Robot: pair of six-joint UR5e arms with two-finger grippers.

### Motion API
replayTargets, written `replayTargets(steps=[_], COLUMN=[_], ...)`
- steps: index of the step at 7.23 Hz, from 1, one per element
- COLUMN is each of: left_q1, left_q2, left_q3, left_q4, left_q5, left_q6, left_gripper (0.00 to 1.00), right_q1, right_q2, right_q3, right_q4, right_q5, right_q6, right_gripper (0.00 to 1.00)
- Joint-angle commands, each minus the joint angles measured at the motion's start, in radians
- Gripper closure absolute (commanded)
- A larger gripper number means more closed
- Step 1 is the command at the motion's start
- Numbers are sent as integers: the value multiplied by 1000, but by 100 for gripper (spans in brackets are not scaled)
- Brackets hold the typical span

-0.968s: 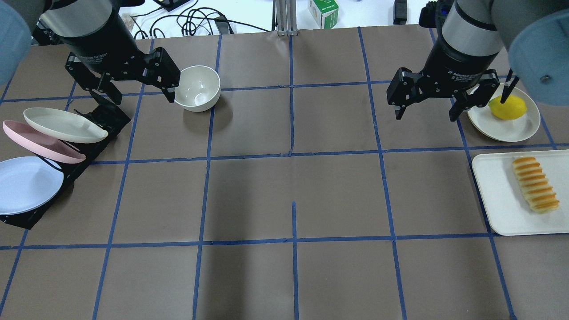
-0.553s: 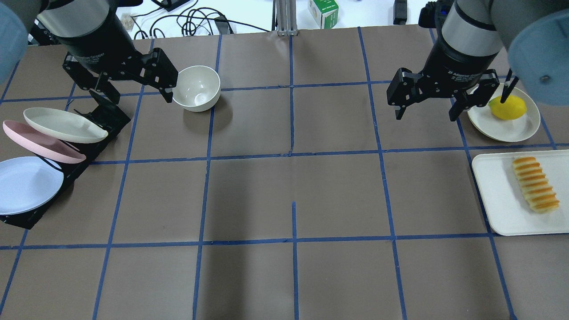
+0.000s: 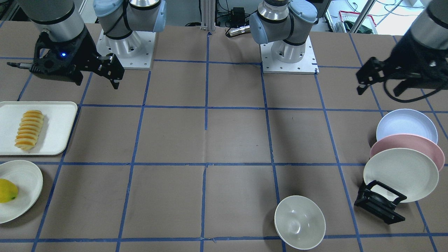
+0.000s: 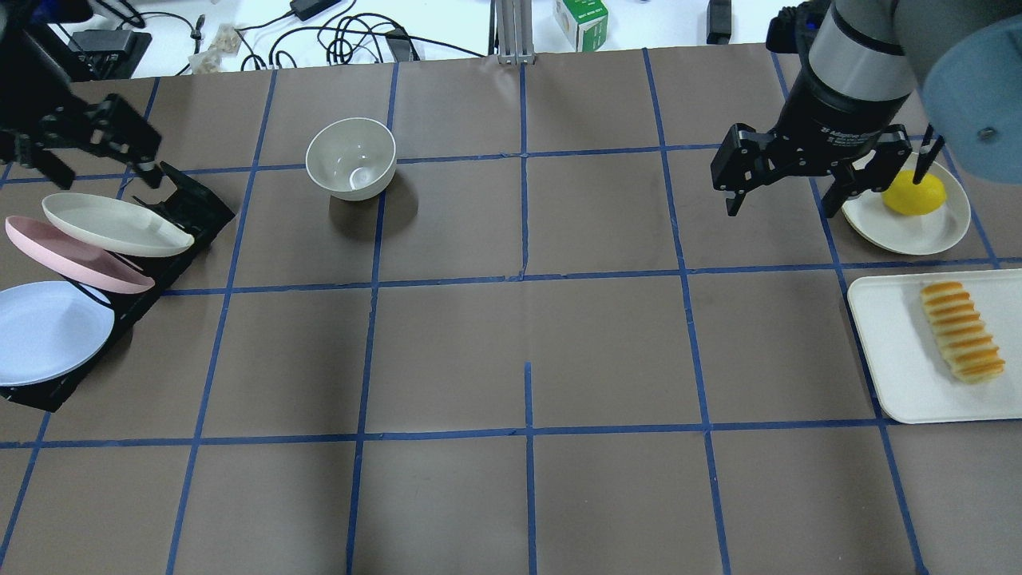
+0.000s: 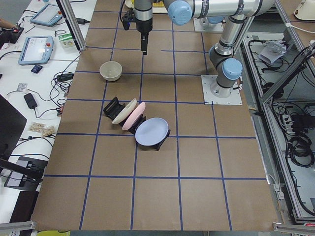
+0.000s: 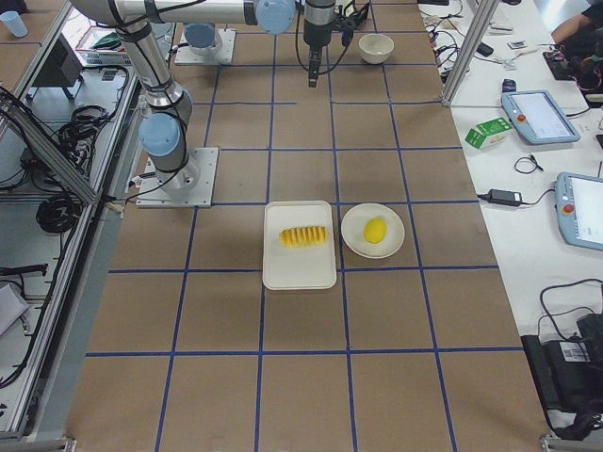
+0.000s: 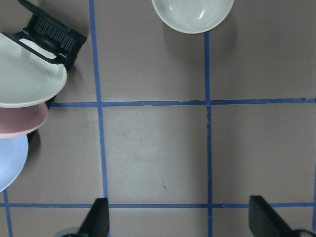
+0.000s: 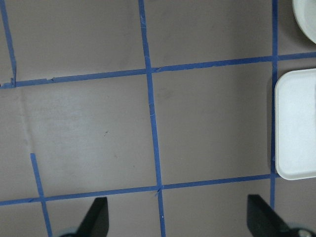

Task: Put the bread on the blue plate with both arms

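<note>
Left gripper (image 4: 88,160): jaws apart, nothing between them. The left wrist view shows both fingers (image 7: 98,219) spread wide over bare worktop (image 4: 527,319). The gripper hangs high near the far end of the rack (image 4: 192,204) and touches nothing.

Right gripper (image 4: 790,200): jaws apart, empty. It is raised above the worktop, and in the overhead view it sits just beside the small plate (image 4: 918,231). Its wrist view takes in bare worktop and one edge of the tray (image 8: 296,128).

Bread (image 4: 962,331): lies flat on the white tray at the robot's right edge of the worktop, ridged top up, well apart from both grippers. Its long axis runs roughly away from the robot.

Blue plate (image 4: 44,331): stands tilted in the black rack at the robot's left edge, in the slot nearest the robot. The pink plate (image 4: 72,259) is in the middle slot and the cream plate (image 4: 112,228) in the far one, the three overlapping. Bread and blue plate are at opposite ends of the worktop.

Fruit (image 4: 914,193): yellow, resting on the small plate, which is just beyond the tray.

Bowl (image 4: 351,158): cream, upright, on the far side between the rack and the centre line.
</note>
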Motion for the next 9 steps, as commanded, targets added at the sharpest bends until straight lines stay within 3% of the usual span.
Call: replayTargets(steps=[1,2,3,4,5,7,9], left_q1=[305,389,436,471,500,507,513], left_q2=[-68,-137,-210,-272,-327,-428,-507], left_q3=[-26,-26,-8,-6,-8,-6,15], left_q4=[15,101,171,202,292,383,384], left_q5=[-14,-35,-32,-27,-24,-17,-14], left_q6=[394,446,457,490,526,521,480], left_gripper=[0,0,0,0,0,0,0], right_q1=[-200,-281,-331,-366,-394,-499,-576], right_q2=[2,6,35,70,106,194,297], right_q3=[50,90,128,155,161,161,164], right_q4=[-5,-43,-165,-189,-210,-292,-422], right_q5=[3,3,-23,-136,-175,-163,-151], right_q6=[-114,-275,-332,-377,-421,-539,-671], right_gripper=[0,0,0,0,0,0,0])
